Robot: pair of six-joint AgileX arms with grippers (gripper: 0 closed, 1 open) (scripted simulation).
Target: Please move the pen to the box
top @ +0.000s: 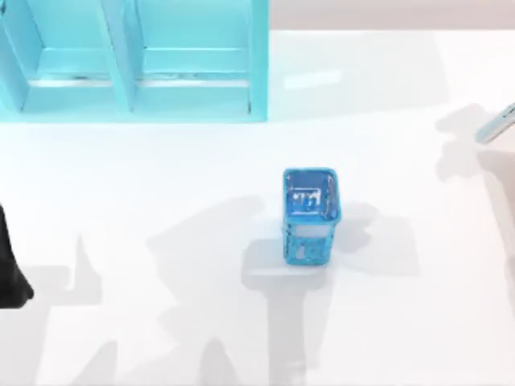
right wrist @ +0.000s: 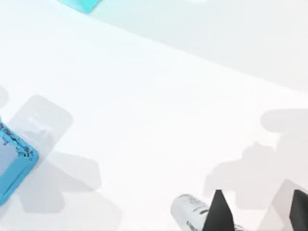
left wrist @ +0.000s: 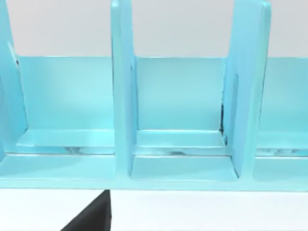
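Note:
The pen (top: 496, 125) lies slanted at the table's far right edge, with part of it cut off by the frame. In the right wrist view its silvery-white barrel (right wrist: 190, 211) passes behind one black fingertip (right wrist: 219, 209). My right gripper (right wrist: 260, 195) hangs open just over it, its fingers wide apart. The box (top: 309, 214), a blue mesh holder, stands upright at mid-table, well to the left of the pen. One corner of the box (right wrist: 14, 161) appears in the right wrist view. My left arm (top: 10, 273) is parked at the left edge.
A cyan shelf unit (top: 133, 60) with upright dividers (left wrist: 122, 96) stands at the back left, facing the left wrist camera. White tabletop (top: 402, 129) stretches between the box and the pen, crossed by grey shadows.

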